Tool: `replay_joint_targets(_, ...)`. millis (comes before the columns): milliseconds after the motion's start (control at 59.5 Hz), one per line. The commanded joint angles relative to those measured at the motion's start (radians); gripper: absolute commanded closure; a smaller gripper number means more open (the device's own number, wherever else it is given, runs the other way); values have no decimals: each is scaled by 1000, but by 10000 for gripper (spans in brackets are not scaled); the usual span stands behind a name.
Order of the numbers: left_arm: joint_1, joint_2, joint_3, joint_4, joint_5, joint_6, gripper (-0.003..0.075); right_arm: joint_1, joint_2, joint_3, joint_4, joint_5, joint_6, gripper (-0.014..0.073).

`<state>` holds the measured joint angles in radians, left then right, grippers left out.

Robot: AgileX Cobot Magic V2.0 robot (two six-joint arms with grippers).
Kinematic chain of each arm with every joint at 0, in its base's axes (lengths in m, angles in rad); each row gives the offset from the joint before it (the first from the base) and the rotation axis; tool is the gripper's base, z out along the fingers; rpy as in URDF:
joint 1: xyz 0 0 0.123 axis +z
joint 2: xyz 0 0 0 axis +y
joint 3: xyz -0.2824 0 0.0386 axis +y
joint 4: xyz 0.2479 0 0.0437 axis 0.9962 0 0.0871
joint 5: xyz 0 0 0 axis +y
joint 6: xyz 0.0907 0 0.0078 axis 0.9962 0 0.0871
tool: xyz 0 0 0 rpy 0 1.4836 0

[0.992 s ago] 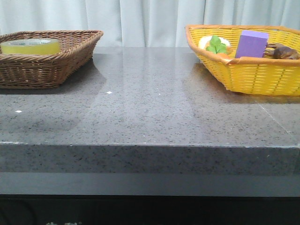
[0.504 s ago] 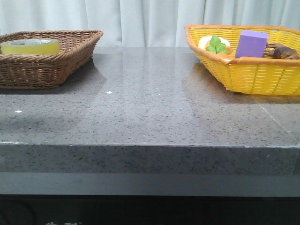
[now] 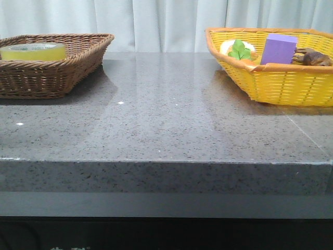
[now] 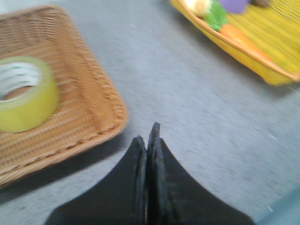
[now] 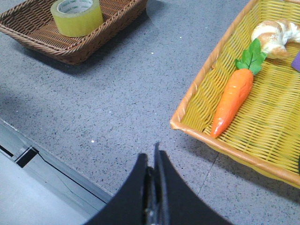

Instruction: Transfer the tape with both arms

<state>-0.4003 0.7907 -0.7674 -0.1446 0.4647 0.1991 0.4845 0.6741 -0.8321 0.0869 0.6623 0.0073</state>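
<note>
The yellow tape roll (image 3: 33,51) lies flat in the brown wicker basket (image 3: 78,60) at the far left of the table. It also shows in the left wrist view (image 4: 26,93) and in the right wrist view (image 5: 76,17). My left gripper (image 4: 147,140) is shut and empty, above the grey table just beside the brown basket's near corner (image 4: 115,117). My right gripper (image 5: 152,157) is shut and empty, above the table's front part, near the yellow basket (image 5: 197,136). Neither arm shows in the front view.
The yellow wicker basket (image 3: 281,83) at the far right holds a purple block (image 3: 279,49), a carrot (image 5: 232,101), a bread piece (image 5: 274,35) and a brown object (image 3: 314,56). The table's front edge (image 3: 166,162) runs across the front view. White curtains hang behind.
The faint shadow on the table's left side in the front view has faded away. The tape and baskets have not moved.
</note>
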Motion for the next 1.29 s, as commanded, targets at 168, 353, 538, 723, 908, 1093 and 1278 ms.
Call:
replay_joint_targets(168,225,-279,283,-65,-266,-6,741,-6,0,-24,2,-77,-7,661)
replay_joint_targets(353,307,-506,508,-65,-359,-6,741,-6,0,-24,2,-77,-7,661)
replay_joint_targets(538,336,-693,670,-81,-438,-6,741,-6,0,-24,2,-77,-7,661)
replay_joint_targets(723,337,-820,781,-81,-507,-6,741,-6,0,-24,2,-77,-7,661)
replay_joint_targets(908,337,-814,778,-81,-491,-6,741,-6,0,-23,2,-71,-7,661)
replay_joint_targets(1093,337,-812,778,-81,-491,-6,741,-6,0,-23,2,-71,-7,661)
replay_joint_targets(1278,337,-812,778,4,-497,-80,741,-6,0,-23,2,-71,-7,661)
